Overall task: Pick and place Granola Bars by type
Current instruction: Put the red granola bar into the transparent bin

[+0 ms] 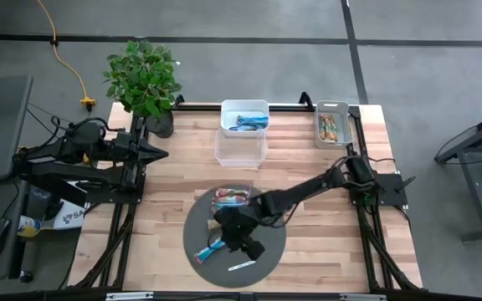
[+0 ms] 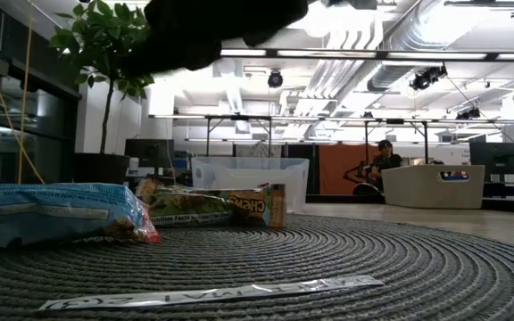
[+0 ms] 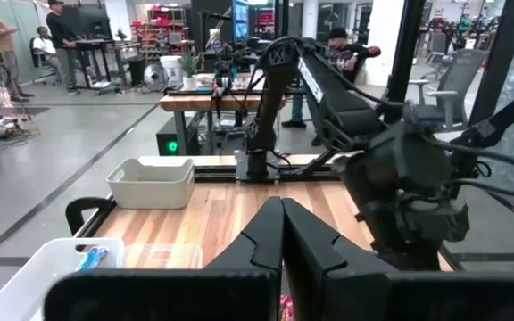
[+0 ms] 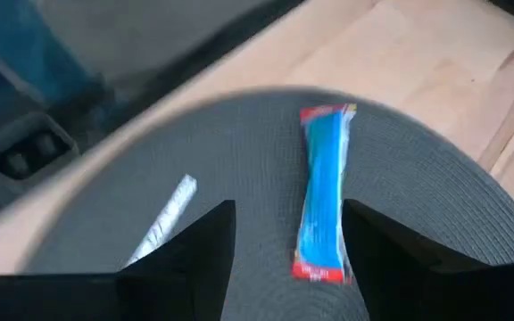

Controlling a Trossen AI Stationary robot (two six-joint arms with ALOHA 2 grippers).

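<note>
The blue bar (image 4: 322, 192) lay on the grey round mat (image 4: 239, 152), just ahead of the right claw (image 4: 288, 234), whose fingers stood spread above it, pinching nothing. This looked like the reach before a pick. Next it needed to drop, straddle the wrapper, squeeze. The left claw (image 3: 282, 234) waited pressed together, well off at the counter's (image 1: 325, 167) side.
</note>
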